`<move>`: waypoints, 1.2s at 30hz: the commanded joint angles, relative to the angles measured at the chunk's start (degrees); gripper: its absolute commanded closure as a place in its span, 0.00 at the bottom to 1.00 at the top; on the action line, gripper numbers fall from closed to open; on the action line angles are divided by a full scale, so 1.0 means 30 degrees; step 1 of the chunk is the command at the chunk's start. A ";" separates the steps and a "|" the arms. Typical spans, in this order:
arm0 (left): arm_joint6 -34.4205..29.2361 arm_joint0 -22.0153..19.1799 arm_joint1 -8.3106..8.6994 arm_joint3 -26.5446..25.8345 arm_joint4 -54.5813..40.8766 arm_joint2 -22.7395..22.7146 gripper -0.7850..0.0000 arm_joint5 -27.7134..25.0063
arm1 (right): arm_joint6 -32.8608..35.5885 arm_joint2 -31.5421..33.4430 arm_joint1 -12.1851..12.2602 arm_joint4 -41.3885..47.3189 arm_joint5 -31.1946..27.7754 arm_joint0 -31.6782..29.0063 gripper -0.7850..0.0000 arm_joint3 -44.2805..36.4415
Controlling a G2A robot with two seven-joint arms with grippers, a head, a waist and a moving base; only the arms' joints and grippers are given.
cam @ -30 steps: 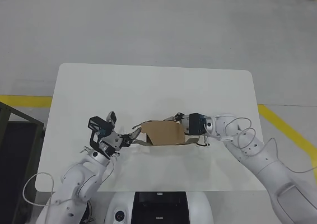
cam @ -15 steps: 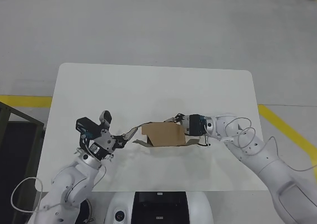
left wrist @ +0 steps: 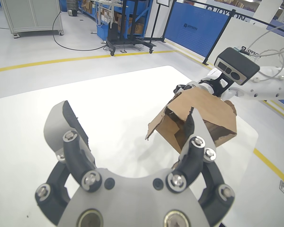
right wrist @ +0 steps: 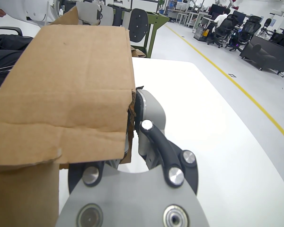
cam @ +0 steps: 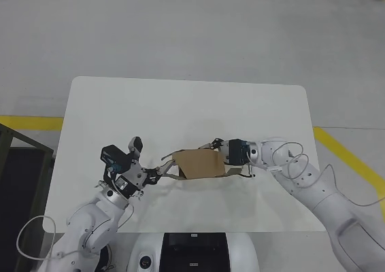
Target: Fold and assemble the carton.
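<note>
Left gripper (left wrist: pixel 129 107) sits just off the carton's (left wrist: pixel 203 112) open end, fingers (left wrist: pixel 68 119) spread wide and holding nothing. One tip lines up with a loose flap (left wrist: pixel 156 124), and contact cannot be confirmed. The carton is brown and partly formed, on its side between the two grippers over the table (cam: pixel 179 109), with its flaps splayed toward the left gripper. Right gripper (cam: pixel 220 146) is at the carton's far end, clamped on a side panel: one finger (right wrist: pixel 149 109) presses the panel's outer edge and the other is hidden under the cardboard.
</note>
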 commanded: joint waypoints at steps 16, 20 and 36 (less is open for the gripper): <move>-0.0326 -0.0552 -0.0053 0.0191 0.1606 0.1149 0.00 0.0713 | 0.0038 -0.0135 -0.0146 -0.0289 -0.0037 0.0127 1.00 -0.0120; -0.0451 -0.0668 -0.0049 0.0287 0.1725 0.1314 0.00 0.0614 | 0.0013 -0.0145 -0.0155 -0.0370 -0.0012 0.0135 1.00 -0.0124; -0.0329 -0.0522 -0.0001 0.0130 0.1173 0.0901 0.00 0.0425 | -0.0008 -0.0137 -0.0143 -0.0392 0.0009 0.0096 1.00 -0.0198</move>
